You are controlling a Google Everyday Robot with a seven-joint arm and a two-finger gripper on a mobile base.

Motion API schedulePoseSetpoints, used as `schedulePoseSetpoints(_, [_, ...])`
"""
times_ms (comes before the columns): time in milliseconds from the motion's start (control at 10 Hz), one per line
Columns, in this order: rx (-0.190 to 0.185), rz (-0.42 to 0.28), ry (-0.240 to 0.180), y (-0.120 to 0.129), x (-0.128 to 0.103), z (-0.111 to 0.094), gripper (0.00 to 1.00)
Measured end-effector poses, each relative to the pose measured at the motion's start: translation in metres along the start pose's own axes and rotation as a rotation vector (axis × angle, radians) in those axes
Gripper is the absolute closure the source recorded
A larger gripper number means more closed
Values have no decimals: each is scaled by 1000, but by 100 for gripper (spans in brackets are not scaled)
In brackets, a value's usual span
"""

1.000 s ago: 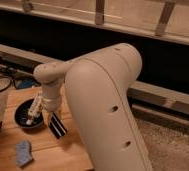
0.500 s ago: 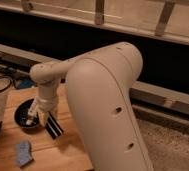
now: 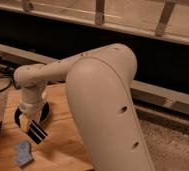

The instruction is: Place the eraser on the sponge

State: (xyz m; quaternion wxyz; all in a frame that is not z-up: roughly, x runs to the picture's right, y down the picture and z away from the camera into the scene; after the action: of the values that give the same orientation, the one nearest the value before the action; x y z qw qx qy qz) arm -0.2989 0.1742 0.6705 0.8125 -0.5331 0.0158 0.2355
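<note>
The small flat blue-grey sponge [image 3: 24, 152] lies on the light wooden table [image 3: 63, 146] near its front left corner, with nothing on top of it. Just above and to the right of it hangs the dark striped eraser, held in the gripper [image 3: 37, 132], pointing down and slanted toward the lower right. It is apart from the sponge and sits well above the wood. The gripper is nearly closed, gripping the eraser. Directly behind the gripper the round black bowl [image 3: 44, 114] rests on the table, partly covered by the wrist. Compared with half a second ago, the gripper and wrist have shifted left, now overlapping the bowl and closer to the sponge, while sponge and bowl lie where they were. The cream-white arm [image 3: 103, 100] fills the middle of the view. Its thick upper link rises from the bottom edge, bends at a rounded elbow, runs left as a slimmer forearm and drops to the wrist.
</note>
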Motion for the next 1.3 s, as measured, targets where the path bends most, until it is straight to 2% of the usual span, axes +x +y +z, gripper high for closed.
schedulePoseSetpoints(100, [1,-1,15,3,-2,4,93])
schedulePoseSetpoints(300, [-4,20,19,2,-6,8,93])
schedulePoseSetpoints(600, [-22,-5,28,24,-13,24,93])
schedulePoseSetpoints(900, [-23,-5,45,22,-15,27,93])
schedulePoseSetpoints(1300, [-21,-20,64,36,-24,39,93])
